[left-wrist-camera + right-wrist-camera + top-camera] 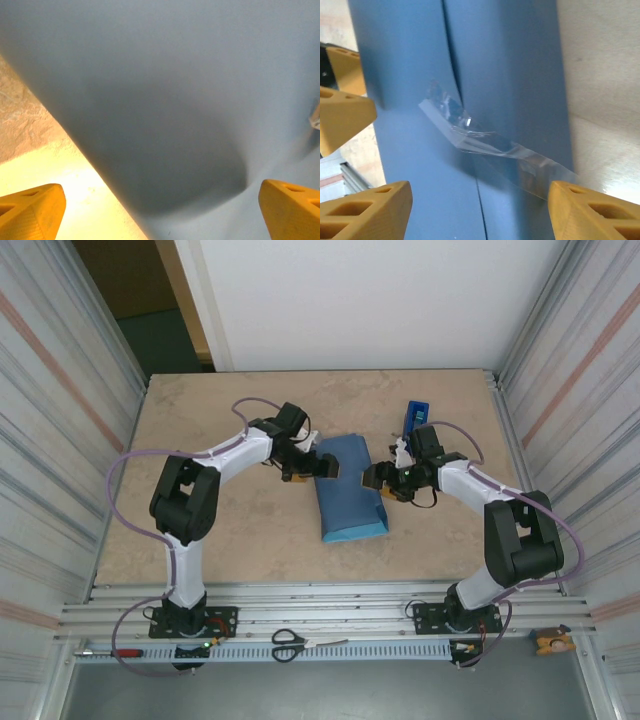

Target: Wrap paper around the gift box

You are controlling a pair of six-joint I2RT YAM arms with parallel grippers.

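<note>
Gift box hidden inside paper (350,498); left pincer (310,470), right pincer (376,482) both agape.

Top view: the light is even and diffuse, and focus is sharp throughout. The arms (185,500) cast soft, short shadows on the table (200,420). The doorway (150,300) at upper left is dark.

Left wrist view: the paper (175,60) is out of focus, with a broad shadow across its middle. The table at lower left is overexposed to yellow-white glare.

Right wrist view: the picture is slightly soft, possibly from motion blur. The tape (485,142) shows bright glints.
</note>
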